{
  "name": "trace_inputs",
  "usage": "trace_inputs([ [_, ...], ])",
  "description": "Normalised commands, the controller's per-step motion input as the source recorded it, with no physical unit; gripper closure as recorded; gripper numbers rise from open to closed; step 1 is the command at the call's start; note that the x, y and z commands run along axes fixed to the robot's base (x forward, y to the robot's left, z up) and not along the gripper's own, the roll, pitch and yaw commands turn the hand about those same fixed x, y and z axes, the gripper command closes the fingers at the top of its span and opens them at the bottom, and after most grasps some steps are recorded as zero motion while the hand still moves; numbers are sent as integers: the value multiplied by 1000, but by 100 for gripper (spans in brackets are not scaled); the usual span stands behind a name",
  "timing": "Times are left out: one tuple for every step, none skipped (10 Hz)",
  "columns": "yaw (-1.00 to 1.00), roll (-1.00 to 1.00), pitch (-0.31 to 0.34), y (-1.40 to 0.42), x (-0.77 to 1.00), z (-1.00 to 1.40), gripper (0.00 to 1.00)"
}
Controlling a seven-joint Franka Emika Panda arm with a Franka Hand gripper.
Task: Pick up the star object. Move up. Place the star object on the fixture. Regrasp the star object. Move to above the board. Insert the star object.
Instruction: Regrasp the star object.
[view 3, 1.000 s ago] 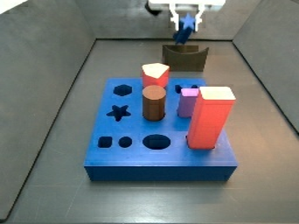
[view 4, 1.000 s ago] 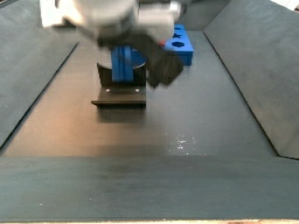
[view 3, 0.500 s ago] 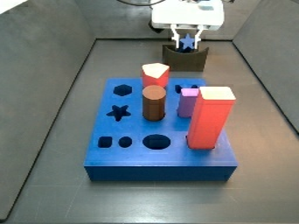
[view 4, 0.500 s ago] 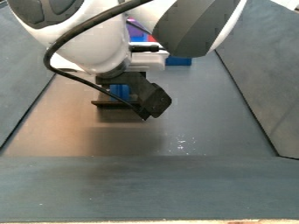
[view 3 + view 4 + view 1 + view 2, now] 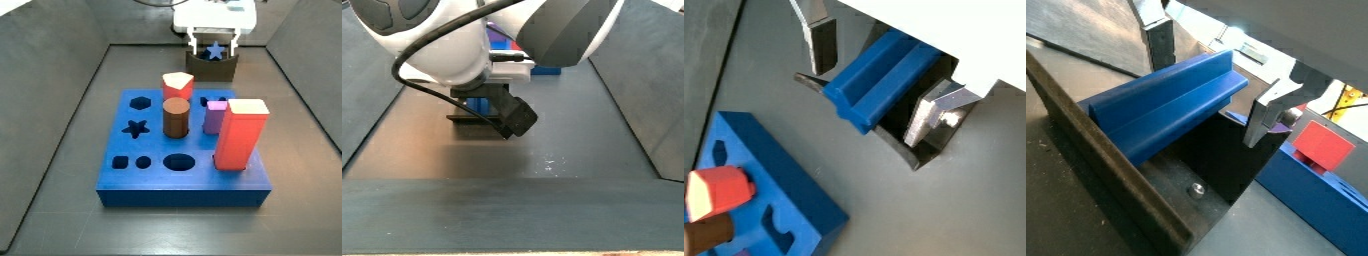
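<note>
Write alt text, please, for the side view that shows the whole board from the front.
The pincer sits at the fixture behind the board, its fingers flanking the star object. Red, brown and purple pegs stand in the board; its star hole is empty.

You see: star object (image 5: pixel 882 80) smooth matt blue plastic, same finish as board (image 5: pixel 174 165). Fixture (image 5: pixel 1153 205) dark, matt, slightly rough. Gripper (image 5: pixel 885 75) over fixture: fingers (image 5: pixel 938 112) bare brushed metal, silver. Floor (image 5: pixel 543 200) grey, dull sheen.

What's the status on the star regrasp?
Gripper at fixture, fingers flanking star object, contact unclear. Star object lies in fixture notch. Board star hole open.
</note>
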Motion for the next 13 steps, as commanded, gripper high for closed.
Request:
trace_inputs([
  [-22, -68, -14, 7, -8, 1000, 0],
  [-12, -50, -10, 11, -17, 1000, 0],
  [8, -12, -1, 5, -22, 1000, 0],
  [15, 8, 10, 4, -29, 1000, 0],
  [19, 27, 23, 4, -36, 829, 0],
  [21, 32, 34, 4, -35, 708, 0],
  [16, 37, 54, 6, -28, 470, 0],
  [7, 37, 69, 6, -28, 287, 0],
  [40, 1000, 68, -816, -128, 803, 0],
  [38, 1000, 68, -804, -111, 708, 0],
  [37, 1000, 56, -650, -116, 544, 0],
  [35, 1000, 48, -499, -121, 353, 0],
  [35, 1000, 43, -290, -80, 98, 0],
])
